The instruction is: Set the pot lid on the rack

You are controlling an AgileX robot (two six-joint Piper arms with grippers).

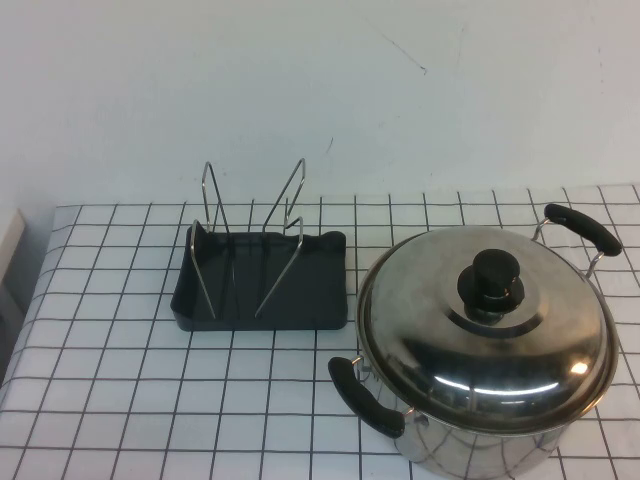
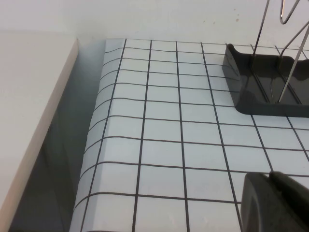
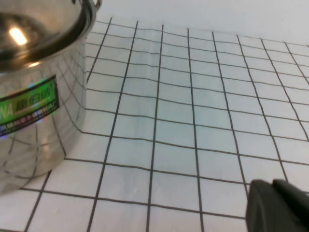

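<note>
Pot lid (image 1: 487, 318) seated on the steel pot (image 1: 480, 445) at the worktop's (image 1: 120, 330) right front corner, rack (image 1: 262, 281) toward the rear edge left of it, left gripper (image 2: 277, 203) and right gripper (image 3: 280, 207) closed, empty, above the worktop.

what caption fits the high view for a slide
Pot lid sits on the pot; empty rack waits to its left; neither gripper in view.
</note>
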